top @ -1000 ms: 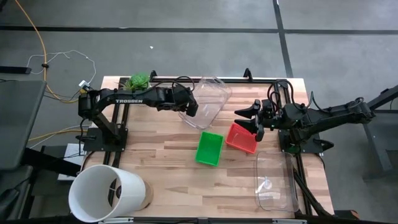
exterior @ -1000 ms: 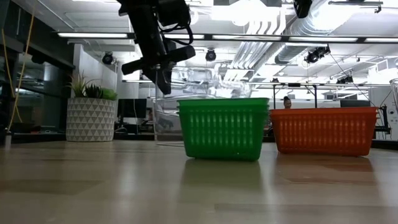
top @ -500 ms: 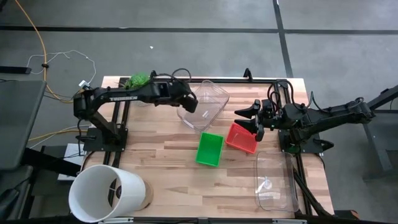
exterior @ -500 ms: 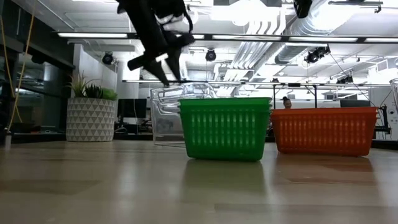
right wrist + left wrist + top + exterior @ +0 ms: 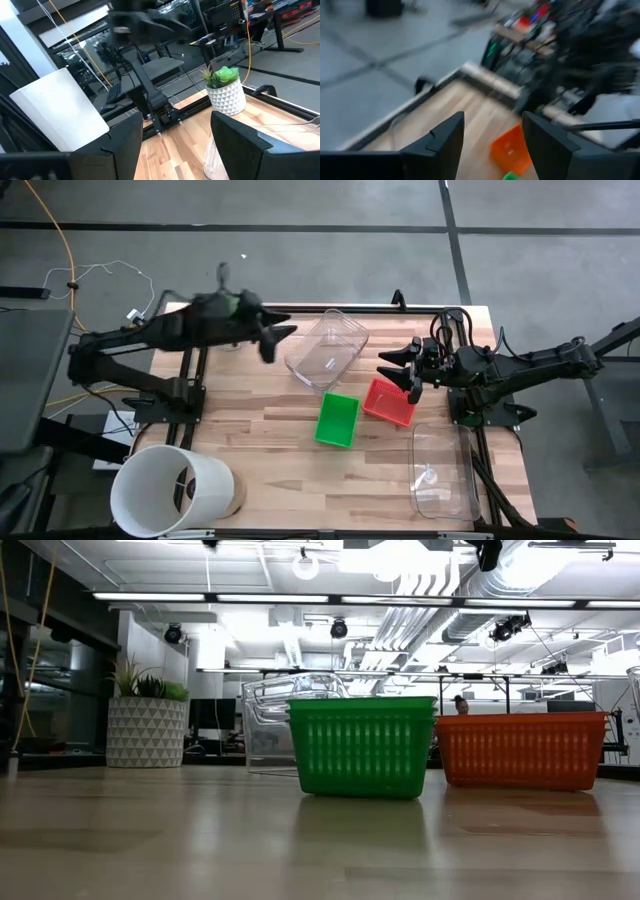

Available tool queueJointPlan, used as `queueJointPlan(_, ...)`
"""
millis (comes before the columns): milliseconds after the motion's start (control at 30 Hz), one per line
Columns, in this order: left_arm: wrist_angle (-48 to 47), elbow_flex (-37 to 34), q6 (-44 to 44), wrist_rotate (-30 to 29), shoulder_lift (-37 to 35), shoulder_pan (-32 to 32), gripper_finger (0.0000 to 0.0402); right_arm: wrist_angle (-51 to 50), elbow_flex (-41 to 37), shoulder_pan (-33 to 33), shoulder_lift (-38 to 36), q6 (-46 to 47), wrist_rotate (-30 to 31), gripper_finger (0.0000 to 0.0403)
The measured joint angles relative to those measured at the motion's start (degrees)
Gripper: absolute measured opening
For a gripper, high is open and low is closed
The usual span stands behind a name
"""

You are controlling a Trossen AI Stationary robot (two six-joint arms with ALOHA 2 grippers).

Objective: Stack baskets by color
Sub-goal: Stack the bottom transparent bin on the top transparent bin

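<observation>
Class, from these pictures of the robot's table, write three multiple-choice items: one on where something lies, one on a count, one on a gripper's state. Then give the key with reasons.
1. The red basket lies:
A. inside the white bucket
B. right of the green basket
C. in a clear bin

2. Clear plastic bins on the table:
A. none
B. two
C. four

3. The left gripper is:
A. open, holding nothing
B. clamped on a basket
C. inside the bucket

Key: 1 B, the high view shows them side by side. 2 B, one at the back, one front right. 3 A, its fingers stand apart in the wrist view.
</observation>
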Motion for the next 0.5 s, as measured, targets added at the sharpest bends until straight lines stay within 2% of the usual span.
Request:
queueJointPlan(100, 5.9, -4.1, 3.0, -3.4, -5.2, -5.6, 0.0187, 0.0, 0.0, 0.0, 0.0, 0.1, -0.1, 0.0222)
queueJointPlan(233, 18.4, -15.7, 2.5, -7.4, -12.2, -12.1, 0.0187, 0.0, 0.0, 0.0, 0.0, 0.1, -0.2, 0.0222)
queueJointPlan(367, 35.2, -29.3, 0.5, -8.2, -18.1, -16.3, 0.0186, 0.0, 0.0, 0.0, 0.0, 0.7, -0.2, 0.0222)
queueJointPlan(500, 46.3, -38.1, -0.5, -8.2, -21.7, -18.5, 0.0186, 0.0, 0.0, 0.0, 0.0, 1.1, -0.2, 0.0222)
